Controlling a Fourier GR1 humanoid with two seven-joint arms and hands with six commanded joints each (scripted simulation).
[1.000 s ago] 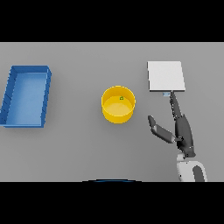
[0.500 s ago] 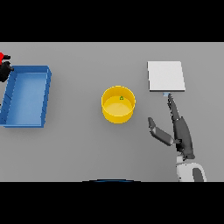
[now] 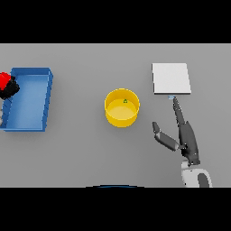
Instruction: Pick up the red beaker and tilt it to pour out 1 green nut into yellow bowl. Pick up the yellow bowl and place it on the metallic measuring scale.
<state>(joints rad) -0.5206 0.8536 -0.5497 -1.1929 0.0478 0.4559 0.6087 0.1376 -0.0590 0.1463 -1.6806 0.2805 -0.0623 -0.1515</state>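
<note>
The yellow bowl [image 3: 122, 107] stands in the middle of the table with a small green nut [image 3: 125, 101] inside it. The metallic measuring scale [image 3: 171, 78] lies flat at the back right. My right hand [image 3: 186, 137] is open to the right of the bowl, its fingers pointing at the scale's near edge and its thumb spread toward the bowl. At the far left edge my left hand [image 3: 10, 89] is shut on the red beaker [image 3: 4, 80], beside the blue tray; the frame edge cuts off part of both.
A blue rectangular tray [image 3: 39, 118] sits at the left, just right of my left hand.
My left hand with the red beaker has come into view at the far left edge and moved a little lower and rightward. The right hand has barely shifted.
</note>
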